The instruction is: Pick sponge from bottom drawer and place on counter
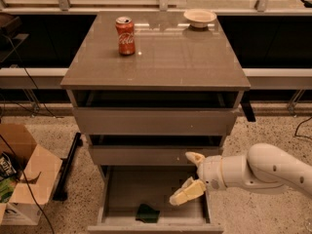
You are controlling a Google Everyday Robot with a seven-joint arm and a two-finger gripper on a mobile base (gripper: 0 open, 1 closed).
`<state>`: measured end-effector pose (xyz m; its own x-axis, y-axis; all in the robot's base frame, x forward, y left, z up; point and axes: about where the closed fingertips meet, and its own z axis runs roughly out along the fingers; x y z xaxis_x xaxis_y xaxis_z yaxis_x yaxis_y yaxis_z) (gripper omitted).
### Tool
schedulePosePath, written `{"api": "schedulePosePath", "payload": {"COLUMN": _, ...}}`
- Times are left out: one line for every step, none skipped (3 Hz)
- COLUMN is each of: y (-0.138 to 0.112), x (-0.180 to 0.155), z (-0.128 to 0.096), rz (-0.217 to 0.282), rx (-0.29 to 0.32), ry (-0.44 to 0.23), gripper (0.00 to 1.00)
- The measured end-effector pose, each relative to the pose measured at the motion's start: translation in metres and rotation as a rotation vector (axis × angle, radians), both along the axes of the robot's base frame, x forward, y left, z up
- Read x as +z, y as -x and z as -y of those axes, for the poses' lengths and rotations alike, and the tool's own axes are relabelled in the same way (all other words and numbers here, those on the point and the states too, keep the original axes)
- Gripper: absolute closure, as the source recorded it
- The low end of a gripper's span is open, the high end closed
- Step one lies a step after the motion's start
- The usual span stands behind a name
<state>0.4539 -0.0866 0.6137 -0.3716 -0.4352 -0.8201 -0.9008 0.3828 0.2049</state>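
Observation:
The sponge (147, 213) is a small dark green pad on the floor of the bottom drawer (126, 189), near its front edge. That drawer is pulled out below two other grey drawers. The counter (161, 52) is the glossy grey-brown cabinet top. My gripper (190, 177) comes in from the right on a white arm and hangs over the drawer's right half, above and to the right of the sponge. Its two cream fingers are spread apart and hold nothing.
A red soda can (126, 35) stands at the counter's back left and a pale bowl (200, 18) at the back right. An open cardboard box (22, 179) sits on the floor at left, with cables near it. The two upper drawers are slightly ajar.

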Motion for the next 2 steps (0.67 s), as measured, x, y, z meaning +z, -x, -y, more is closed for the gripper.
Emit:
{"api": "schedulePosePath", "payload": {"y": 0.0061, "x": -0.0670, "z": -0.0261, "rz": -0.115, "rx": 0.024, "ry": -0.122, "gripper": 0.00}}
{"api": "schedulePosePath", "payload": {"y": 0.0092, "x": -0.0740, "z": -0.0284, "rz": -0.130, "rx": 0.025, "ry": -0.132, "gripper": 0.00}}
